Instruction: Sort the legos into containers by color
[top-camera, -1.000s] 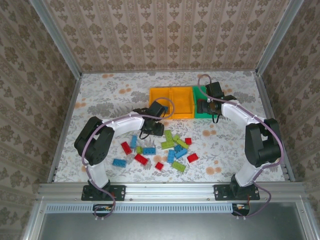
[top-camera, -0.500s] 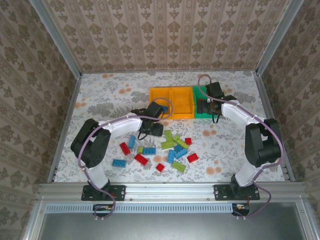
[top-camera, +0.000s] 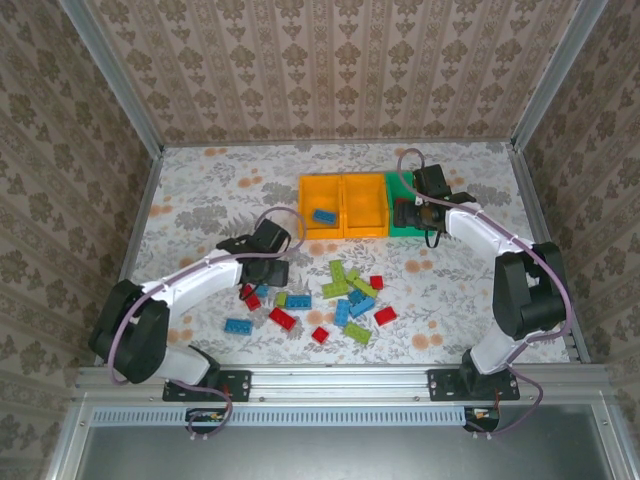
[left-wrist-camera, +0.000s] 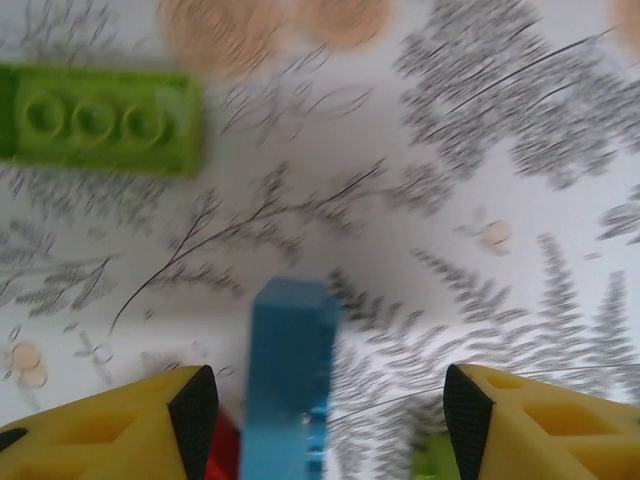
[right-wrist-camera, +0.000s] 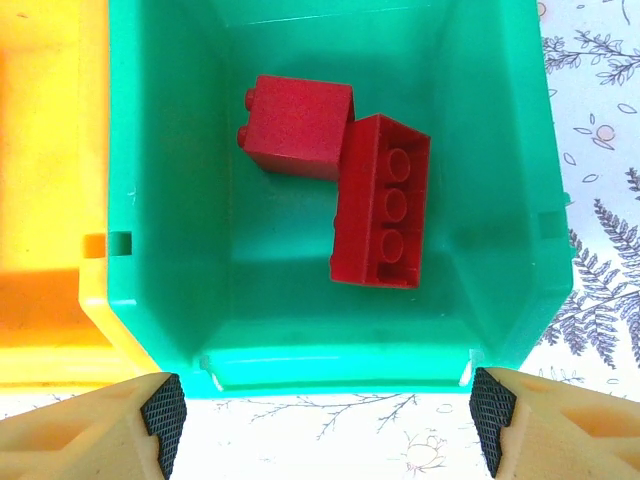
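Note:
Red, blue and lime legos (top-camera: 345, 292) lie scattered on the flowered table. My left gripper (top-camera: 264, 268) hangs open at the pile's left edge. In the left wrist view its gripper (left-wrist-camera: 328, 410) straddles an upright blue brick (left-wrist-camera: 290, 370) that stands close to the left finger, untouched by the right one. A lime brick (left-wrist-camera: 100, 120) lies beyond. One blue brick (top-camera: 323, 216) rests in the left orange container (top-camera: 304, 198). My right gripper (right-wrist-camera: 328, 415) is open over the near rim of the green container (right-wrist-camera: 160, 200), which holds two red bricks (right-wrist-camera: 382, 215).
A second orange bin (top-camera: 365, 205) sits between the other two at the back. Metal rails and patterned walls enclose the table. Bare table stretches left of the pile and near the front right.
My left arm has swung back from the left orange bin to the pile, leaving a blue brick in that bin, and its jaws have widened. The right arm has stayed put.

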